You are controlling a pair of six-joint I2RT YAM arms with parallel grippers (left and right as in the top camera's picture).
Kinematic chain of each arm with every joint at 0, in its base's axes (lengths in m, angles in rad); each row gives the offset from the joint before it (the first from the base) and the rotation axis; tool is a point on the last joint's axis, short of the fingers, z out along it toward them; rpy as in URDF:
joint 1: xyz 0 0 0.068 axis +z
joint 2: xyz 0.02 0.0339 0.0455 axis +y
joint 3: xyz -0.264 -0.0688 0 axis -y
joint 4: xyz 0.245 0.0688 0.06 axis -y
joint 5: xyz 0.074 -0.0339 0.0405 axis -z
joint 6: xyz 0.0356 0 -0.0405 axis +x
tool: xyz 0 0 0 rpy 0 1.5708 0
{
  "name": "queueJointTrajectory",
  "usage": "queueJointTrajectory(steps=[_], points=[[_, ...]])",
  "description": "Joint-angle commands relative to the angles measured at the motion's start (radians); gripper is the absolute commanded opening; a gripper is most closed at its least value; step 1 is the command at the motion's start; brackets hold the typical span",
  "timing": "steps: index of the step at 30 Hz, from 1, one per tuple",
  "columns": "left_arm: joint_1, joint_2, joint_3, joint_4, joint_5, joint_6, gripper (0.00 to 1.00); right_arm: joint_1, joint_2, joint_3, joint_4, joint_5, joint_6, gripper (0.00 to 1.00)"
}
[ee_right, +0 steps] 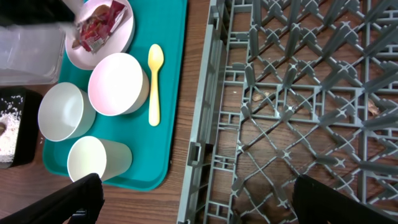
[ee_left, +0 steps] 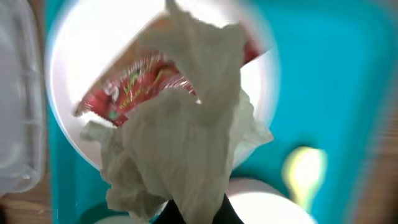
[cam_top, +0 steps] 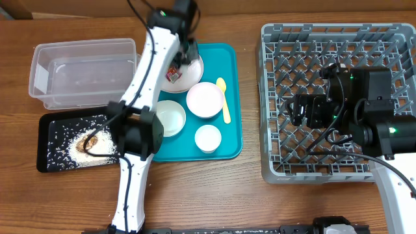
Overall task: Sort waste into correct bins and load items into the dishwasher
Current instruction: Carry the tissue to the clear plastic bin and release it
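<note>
We logged the left gripper (ee_left: 198, 214) clenched on the crumpled napkin (ee_left: 186, 130) over the plate (ee_left: 62, 74) at the teal tray's (cam_top: 227, 130) far-left corner, red wrapper (ee_left: 134, 87) lying on it. Rice (cam_top: 65, 140) and brown lump (cam_top: 90, 141) already sat in the black tray (cam_top: 45, 140) by the table's left edge. Bowls (ee_right: 117, 84), cup (ee_right: 93, 158) and spoon (ee_right: 154, 81) were unloaded. We saw nothing in the dish rack (cam_top: 273, 97), right gripper (ee_right: 196, 199) spread wide above it.

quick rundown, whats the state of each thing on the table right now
left claw, shut on napkin
right claw, open, empty
napkin, crumpled, pinched over plate
red wrapper, crinkled, lying on plate
clear tub, looks empty
black tray, strewn with rice, brown lump
dish rack, empty
pink bowl, upright, empty
white bowl, upright, empty
cup, upright, empty
spoon, flat on teal tray
</note>
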Motion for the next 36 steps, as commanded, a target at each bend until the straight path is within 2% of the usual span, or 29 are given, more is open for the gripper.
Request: queueJointTrajectory(steps=[1, 4, 7, 10, 15, 16, 20, 24, 28, 31, 33, 36], points=[[0.048, -0.024, 0.185, -0.068, 0.089, 0.071, 0.04, -0.003, -0.002, 0.006, 0.004, 0.008, -0.001, 1.0], [0.098, -0.024, 0.307, -0.165, 0.069, 0.101, 0.04, -0.003, -0.002, 0.006, 0.004, 0.008, -0.001, 1.0], [0.173, -0.024, 0.348, -0.257, -0.013, 0.109, 0.04, -0.003, -0.002, 0.006, 0.005, 0.008, 0.0, 1.0], [0.262, -0.024, 0.316, -0.274, -0.049, 0.121, 0.04, -0.003, -0.002, 0.006, 0.007, 0.008, 0.0, 1.0], [0.382, -0.016, 0.195, -0.268, -0.048, 0.047, 0.06, -0.003, -0.002, 0.006, 0.006, 0.008, 0.0, 1.0], [0.397, -0.014, 0.161, -0.257, -0.045, 0.044, 0.17, -0.003, -0.002, 0.006, 0.006, 0.008, 0.0, 1.0], [0.421, -0.013, 0.018, -0.176, -0.019, 0.084, 0.79, -0.003, -0.002, 0.006, 0.008, 0.008, 0.0, 1.0], [0.422, -0.013, -0.005, -0.161, -0.019, 0.087, 1.0, -0.003, -0.002, 0.006, 0.007, 0.008, 0.0, 1.0], [0.418, -0.021, 0.043, -0.14, 0.033, 0.106, 1.0, -0.003, -0.002, 0.006, 0.006, 0.008, 0.0, 1.0], [0.399, -0.023, 0.118, -0.119, 0.18, 0.234, 0.92, -0.003, -0.002, 0.006, 0.006, 0.008, 0.0, 1.0], [0.36, -0.023, 0.168, -0.09, 0.268, 0.353, 0.91, -0.003, -0.002, 0.006, 0.006, 0.008, 0.0, 1.0], [0.286, -0.023, 0.179, -0.052, 0.256, 0.468, 0.93, -0.003, -0.002, 0.006, 0.006, 0.008, 0.0, 1.0]])
